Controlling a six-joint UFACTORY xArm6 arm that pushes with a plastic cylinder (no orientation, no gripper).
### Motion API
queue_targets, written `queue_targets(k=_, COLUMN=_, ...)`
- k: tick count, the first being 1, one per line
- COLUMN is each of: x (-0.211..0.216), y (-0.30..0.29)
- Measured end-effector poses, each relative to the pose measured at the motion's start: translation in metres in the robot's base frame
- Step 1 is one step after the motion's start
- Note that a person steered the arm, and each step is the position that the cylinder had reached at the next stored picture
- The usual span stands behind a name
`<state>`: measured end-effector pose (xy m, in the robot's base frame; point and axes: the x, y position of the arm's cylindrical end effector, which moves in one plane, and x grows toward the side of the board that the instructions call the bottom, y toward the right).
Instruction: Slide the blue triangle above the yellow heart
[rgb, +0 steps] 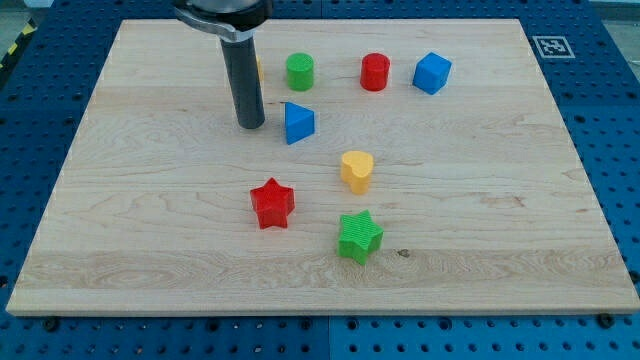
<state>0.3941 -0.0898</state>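
Observation:
The blue triangle (298, 122) lies on the wooden board a little above and to the left of the yellow heart (357, 170). My tip (251, 125) touches the board just left of the blue triangle, a small gap apart. The dark rod rises from there to the view's top edge.
A green cylinder (299, 71), a red cylinder (374, 72) and a blue cube (432, 73) stand in a row near the top. A red star (272, 203) and a green star (359, 237) lie below the heart. A yellow block (260, 68) peeks out behind the rod.

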Motion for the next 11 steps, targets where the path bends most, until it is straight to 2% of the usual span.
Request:
queue_targets(k=3, x=0.003, y=0.017)
queue_targets(k=9, x=0.018, y=0.095)
queue_targets(k=11, x=0.018, y=0.100)
